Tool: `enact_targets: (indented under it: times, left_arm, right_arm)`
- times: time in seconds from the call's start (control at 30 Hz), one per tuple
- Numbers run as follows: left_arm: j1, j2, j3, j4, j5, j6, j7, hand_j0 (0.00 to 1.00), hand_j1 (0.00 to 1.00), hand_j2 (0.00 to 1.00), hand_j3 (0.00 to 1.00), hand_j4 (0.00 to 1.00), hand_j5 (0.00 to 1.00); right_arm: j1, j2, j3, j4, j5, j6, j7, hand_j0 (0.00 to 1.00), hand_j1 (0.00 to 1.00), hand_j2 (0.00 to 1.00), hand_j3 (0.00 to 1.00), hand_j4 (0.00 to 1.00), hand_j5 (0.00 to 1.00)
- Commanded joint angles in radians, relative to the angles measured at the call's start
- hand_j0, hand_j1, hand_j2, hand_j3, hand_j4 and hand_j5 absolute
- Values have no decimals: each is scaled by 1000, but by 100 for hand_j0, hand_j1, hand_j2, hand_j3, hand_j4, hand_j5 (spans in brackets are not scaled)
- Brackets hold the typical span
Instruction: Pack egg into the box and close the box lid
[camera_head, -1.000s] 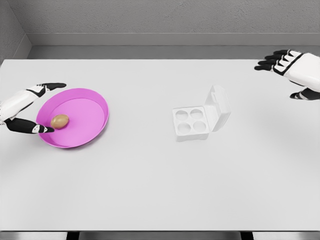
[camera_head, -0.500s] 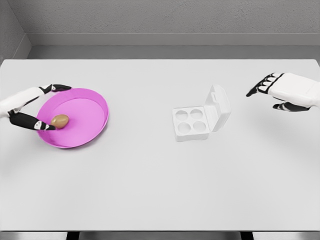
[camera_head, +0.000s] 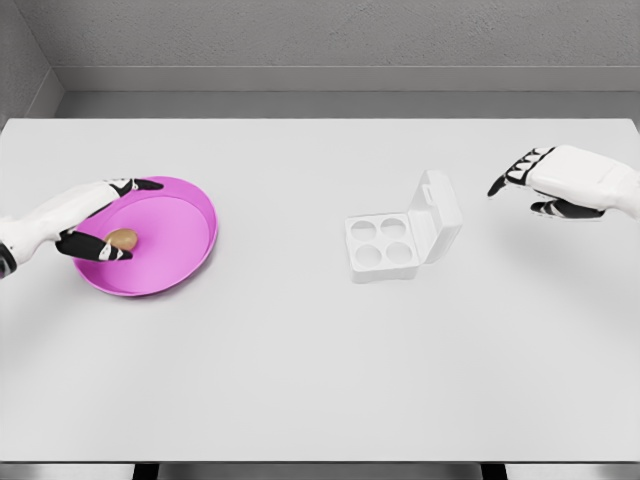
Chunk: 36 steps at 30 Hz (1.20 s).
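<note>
One brown egg (camera_head: 122, 239) lies in a single magenta plate (camera_head: 185, 235) at the left of a white table (camera_head: 300, 370), toward the plate's left side. The left hand (camera_head: 95, 215) reaches over the plate's near-left rim, its black-tipped fingers (camera_head: 140, 185) extended above the egg and its thumb below; the thumb tip sits right beside the egg, though the fingers do not close on it and the hand holds nothing. Whether the thumb touches the shell cannot be told.

One white egg box (camera_head: 400, 235) stands well apart to the right, near the table's centre. Its tray shows four round cups, all unfilled, in two rows of two. The hinged lid (camera_head: 438, 215) stands tilted up along the tray's right side, leaving the box open.

The right hand (camera_head: 560, 182) hovers at the far right, beyond the lid and apart from it, fingers loosely bent and gripping nothing.

Nothing lies between plate and box. A grey wall (camera_head: 300, 40) runs behind the table.
</note>
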Motion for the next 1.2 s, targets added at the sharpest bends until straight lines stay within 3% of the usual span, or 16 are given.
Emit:
enact_targets:
  times: [0.0,0.27,0.5,0.6,1.17]
  left_arm:
    - [3,-8,10,2,-18,21,0,92,92,92,92,92,92]
    - [14,-11,10,33,-16,85,0,91,91,91,91,91,91]
    - [23,-25,10,37,-25,88,2,76,76,76,76,76,76]
    - [26,-65,22,33,-82,101,2,76,76,76,76,76,76]
    - [60,-80,75,34,-116,102,2,77,77,77,77,77,77]
  right_arm:
    - [0,15,27,41,-5,2,0,70,70,70,70,70,70]
    - [-11,31,40,51,-3,2,0,70,70,70,70,70,70]
    - [-31,41,70,54,0,2,0,70,70,70,70,70,70]
    - [-31,41,70,53,0,2,-2,70,70,70,70,70,70]
    - [-34,40,70,53,0,2,-2,70,70,70,70,70,70]
